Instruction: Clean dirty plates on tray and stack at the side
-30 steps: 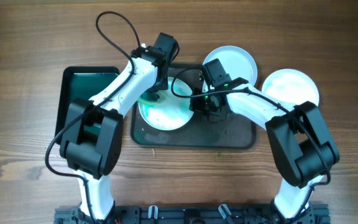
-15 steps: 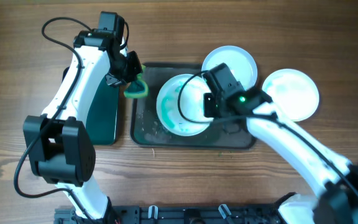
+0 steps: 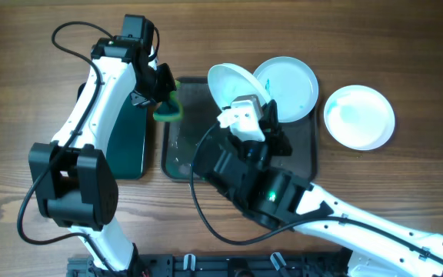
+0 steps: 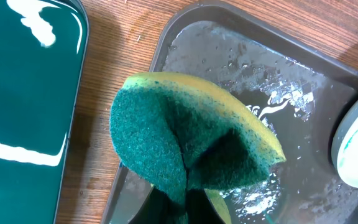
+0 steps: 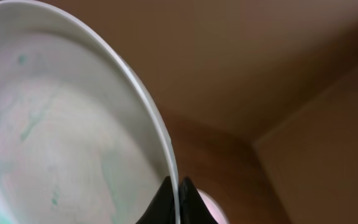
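Half a second ago the white plate was lying flat in the middle of the tray [image 3: 183,158]. Now the right hand [image 5: 178,200] is holding this lifted plate [image 3: 233,83] up over the tray's far side, tilted steeply. The right arm is rising close under the overhead camera and is covering much of the tray. The left arm is staying where it was.

The right hand's dark fingertips are pinching the plate's thin rim, closed tight on it. The plate is round, shallow and glossy, and its inside is still showing faint teal streaks and a few specks.

The left hand [image 4: 182,208] is squeezing a sponge [image 4: 191,143] folded double, with the rough green scouring side outward and the yellow foam showing along its edge. It is hanging over the tray's left rim.

The tray is dark grey with rounded corners, and its wet floor is glistening with droplets. A pale blue plate [image 3: 294,81] is lying at its far right corner, overhanging the rim. A third plate [image 3: 360,117], white, is sitting on the wood-grain table [image 3: 37,46] to the right. A smaller tray [image 4: 23,93] with a shiny green inside is lying just left of the grey one.
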Motion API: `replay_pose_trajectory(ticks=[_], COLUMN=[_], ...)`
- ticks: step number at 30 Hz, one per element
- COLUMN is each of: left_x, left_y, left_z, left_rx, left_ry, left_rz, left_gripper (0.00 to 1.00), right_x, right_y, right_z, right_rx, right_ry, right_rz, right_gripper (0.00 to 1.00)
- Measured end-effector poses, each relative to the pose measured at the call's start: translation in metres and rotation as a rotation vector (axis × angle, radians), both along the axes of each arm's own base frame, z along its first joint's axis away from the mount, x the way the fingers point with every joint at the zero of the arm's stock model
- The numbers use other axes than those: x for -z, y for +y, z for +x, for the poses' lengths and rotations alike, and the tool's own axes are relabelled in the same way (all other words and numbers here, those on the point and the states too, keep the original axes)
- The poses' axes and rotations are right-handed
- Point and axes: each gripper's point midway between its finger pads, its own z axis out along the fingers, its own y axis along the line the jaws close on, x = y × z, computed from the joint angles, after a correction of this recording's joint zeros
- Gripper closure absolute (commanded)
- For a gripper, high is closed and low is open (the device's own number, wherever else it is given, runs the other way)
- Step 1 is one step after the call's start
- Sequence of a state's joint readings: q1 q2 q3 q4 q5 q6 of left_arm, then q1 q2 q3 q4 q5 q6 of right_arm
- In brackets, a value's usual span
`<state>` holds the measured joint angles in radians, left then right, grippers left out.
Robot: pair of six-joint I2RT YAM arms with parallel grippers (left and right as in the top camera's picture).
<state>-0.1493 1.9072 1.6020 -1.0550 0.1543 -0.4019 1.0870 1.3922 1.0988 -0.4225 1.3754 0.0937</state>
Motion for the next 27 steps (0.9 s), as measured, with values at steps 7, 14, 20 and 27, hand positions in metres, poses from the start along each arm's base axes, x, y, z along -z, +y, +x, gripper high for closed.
replay_pose_trajectory(ticks=[7, 14, 20, 27], left_x=[0.0, 0.0, 0.0, 0.0], left_y=[0.0, 0.0, 0.0, 0.0], left_z=[0.0, 0.0, 0.0, 0.0], left_rx=[0.0, 0.0, 0.0, 0.0], left_ry=[0.001, 0.0, 0.0, 0.0], left_rz=[-0.001, -0.001, -0.001, -0.001], left_gripper=[0.96, 0.96, 0.96, 0.96], right_x=[-0.034, 0.045, 0.152, 0.256], right_y=[0.003, -0.017, -0.029, 0.014], right_z=[-0.001, 0.019, 0.06, 0.031], right_rx=[0.046, -0.028, 0.052, 0.136], right_ry=[-0.053, 0.206, 0.615, 1.007], right_rz=[-0.117, 0.061, 0.744, 0.932], right_gripper=[0.96, 0.96, 0.96, 0.71])
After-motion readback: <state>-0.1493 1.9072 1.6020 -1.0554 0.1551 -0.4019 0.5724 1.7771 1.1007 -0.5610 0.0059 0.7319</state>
